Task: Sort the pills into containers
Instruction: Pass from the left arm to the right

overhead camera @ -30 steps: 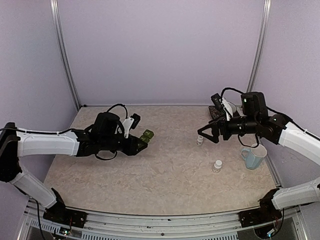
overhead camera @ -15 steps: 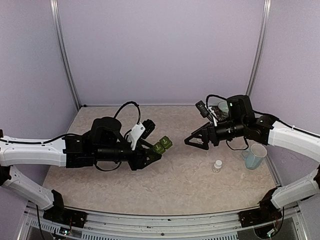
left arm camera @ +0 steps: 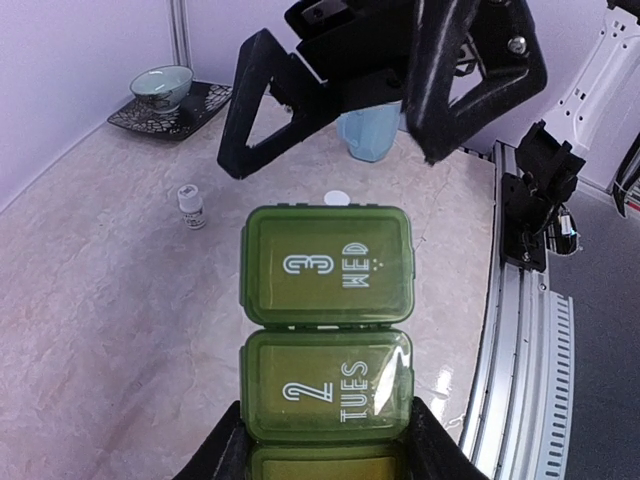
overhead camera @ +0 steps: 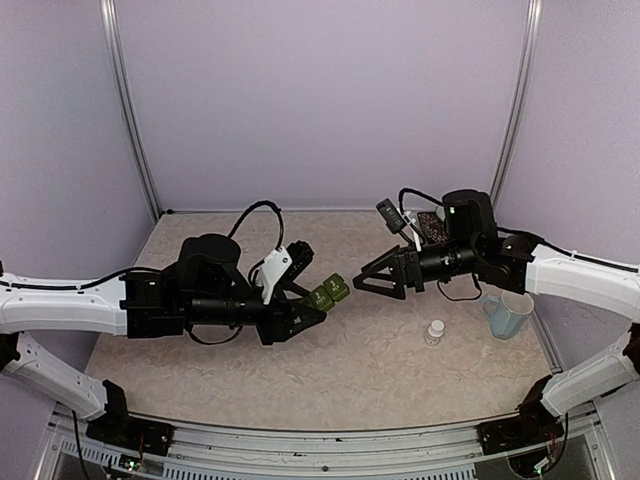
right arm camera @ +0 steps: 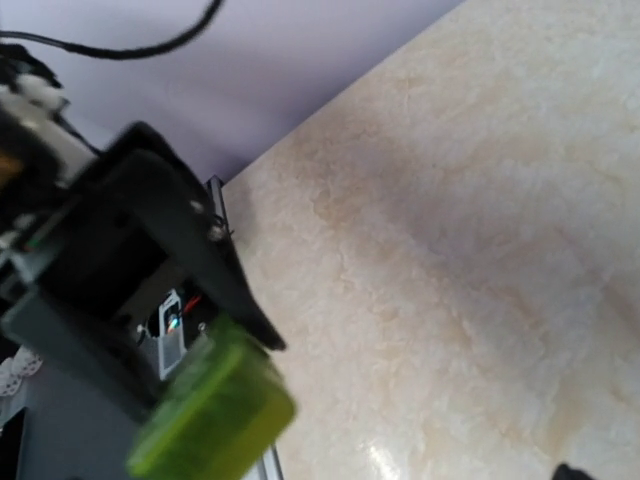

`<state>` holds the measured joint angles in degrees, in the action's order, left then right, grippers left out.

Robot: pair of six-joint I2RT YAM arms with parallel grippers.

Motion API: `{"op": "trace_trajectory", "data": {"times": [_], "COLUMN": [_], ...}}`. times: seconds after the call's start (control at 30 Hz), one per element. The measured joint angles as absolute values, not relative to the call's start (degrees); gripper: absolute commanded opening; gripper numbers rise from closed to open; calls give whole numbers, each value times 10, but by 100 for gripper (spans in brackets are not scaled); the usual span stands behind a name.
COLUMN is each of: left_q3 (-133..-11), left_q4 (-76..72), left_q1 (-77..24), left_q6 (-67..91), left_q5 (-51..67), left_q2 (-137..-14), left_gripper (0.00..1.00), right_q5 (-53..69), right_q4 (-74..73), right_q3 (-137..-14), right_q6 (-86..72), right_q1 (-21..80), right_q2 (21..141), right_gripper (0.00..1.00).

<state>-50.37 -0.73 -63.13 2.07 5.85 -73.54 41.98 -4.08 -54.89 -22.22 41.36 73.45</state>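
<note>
My left gripper (overhead camera: 308, 303) is shut on the containers (overhead camera: 330, 293), a dark green strip of lidded compartments held above the middle of the table. In the left wrist view the containers (left arm camera: 328, 330) point away from the left gripper (left arm camera: 325, 445), lids closed, marked "2 TUES" and "3 WED". My right gripper (overhead camera: 366, 282) stands open just right of the strip's free end, fingers spread and apart from it. The same right gripper (left arm camera: 335, 158) fills the top of the left wrist view. The right wrist view shows the containers (right arm camera: 210, 420) blurred at lower left. No pills are in view.
A small white bottle (overhead camera: 435, 331) stands on the table right of centre. Another small bottle (left arm camera: 191, 205) shows in the left wrist view. A pale blue mug (overhead camera: 508, 313) stands at the right edge. A green bowl on a dark saucer (left arm camera: 162, 85) sits at the back right.
The left arm has carried the green strip rightwards to the table's middle. The right arm has swung left towards it, still open, and now covers one small bottle in the top view.
</note>
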Motion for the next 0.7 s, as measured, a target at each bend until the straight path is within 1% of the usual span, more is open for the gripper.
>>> {"op": "trace_trajectory", "data": {"times": [0.17, 0.43, 0.57, 0.7], "left_q3": [-512, -517, -521, -521], "left_q4": [-4, -3, -2, 1], "left_q1": [-641, -651, -664, -672], "left_q6": [16, 9, 6, 5], "left_q5": [44, 18, 1, -15], "left_q2": [-736, -746, -758, -763], "left_gripper": [37, 37, 37, 37], "right_q5": [426, 449, 455, 460], "right_q4": [-36, -17, -7, -1], "right_q3": [-549, -555, -555, -555], "right_q6": [-236, -262, -277, -286], "right_q1": [422, 431, 432, 435], "right_q2": [760, 763, 763, 766], "right_gripper": [100, 100, 98, 93]}}
